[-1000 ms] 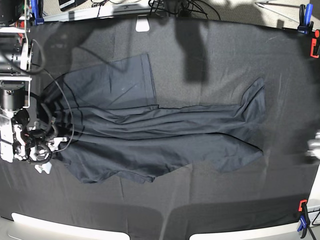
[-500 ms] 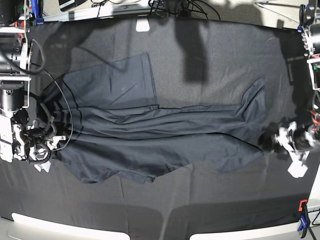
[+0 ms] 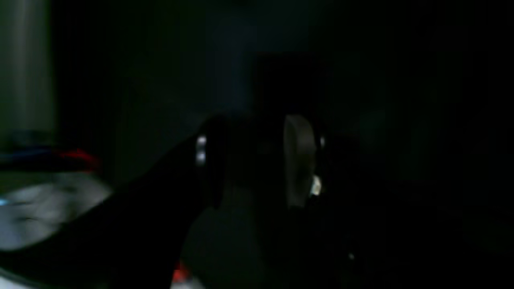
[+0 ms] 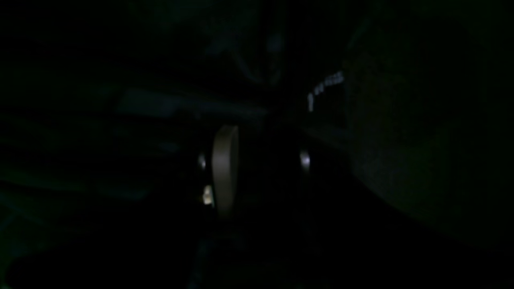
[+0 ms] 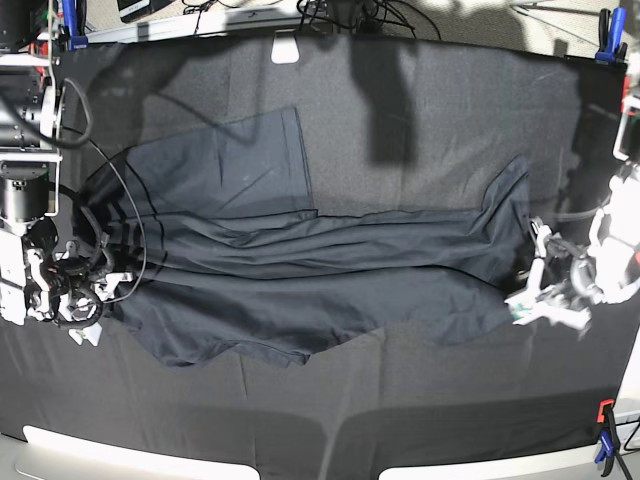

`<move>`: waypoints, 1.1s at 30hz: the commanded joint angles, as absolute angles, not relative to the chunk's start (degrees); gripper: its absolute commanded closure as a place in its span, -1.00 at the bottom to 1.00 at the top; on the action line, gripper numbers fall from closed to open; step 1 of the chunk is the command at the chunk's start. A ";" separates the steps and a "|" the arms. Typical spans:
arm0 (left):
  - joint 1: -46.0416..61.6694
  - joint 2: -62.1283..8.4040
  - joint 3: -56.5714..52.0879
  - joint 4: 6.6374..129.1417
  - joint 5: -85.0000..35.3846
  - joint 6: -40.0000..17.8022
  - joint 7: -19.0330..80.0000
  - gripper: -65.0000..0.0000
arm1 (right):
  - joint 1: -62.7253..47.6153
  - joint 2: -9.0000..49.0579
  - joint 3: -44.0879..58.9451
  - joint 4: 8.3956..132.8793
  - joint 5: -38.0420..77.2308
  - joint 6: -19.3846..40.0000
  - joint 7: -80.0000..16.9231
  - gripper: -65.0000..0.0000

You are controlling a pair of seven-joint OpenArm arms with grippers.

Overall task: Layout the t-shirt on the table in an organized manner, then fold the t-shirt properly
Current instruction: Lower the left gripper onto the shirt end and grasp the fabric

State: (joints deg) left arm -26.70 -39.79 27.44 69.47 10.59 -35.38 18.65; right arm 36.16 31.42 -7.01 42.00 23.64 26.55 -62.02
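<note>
We see the shirt (image 5: 320, 270) lying rumpled across the table (image 5: 450, 100), one flat panel up-left. Right gripper (image 5: 85, 300) sits at the shirt's left edge, touching cloth; wrist view shows a gap btwn its fingers (image 4: 225, 168), but whether they pinch fabric we can't tell. Left gripper (image 5: 535, 280) is at the shirt's right corner, fingers (image 3: 299, 160) apart, grip unclear — too dark.

The t-shirt (image 5: 300, 290) looked like thin, smooth dark grey fabric with a slight sheen along its creases. The table (image 5: 450, 100) had a matte black cloth cover, kinda felt-like and a bit grainy. The clamps (image 5: 605, 35) looked like blue plastic.
</note>
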 commanded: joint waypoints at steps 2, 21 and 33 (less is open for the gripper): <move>-28.40 -42.52 26.83 73.30 10.46 -34.92 15.86 0.34 | 38.24 32.40 -6.66 42.74 24.03 26.57 -61.47 0.42; -27.81 -39.48 35.68 67.16 27.18 -33.26 6.15 0.34 | 38.24 32.38 -6.66 42.74 24.08 26.57 -62.98 0.42; -28.93 -41.95 35.68 65.71 24.99 -23.55 8.95 0.34 | 38.24 32.36 -6.66 42.74 24.08 26.57 -62.37 0.42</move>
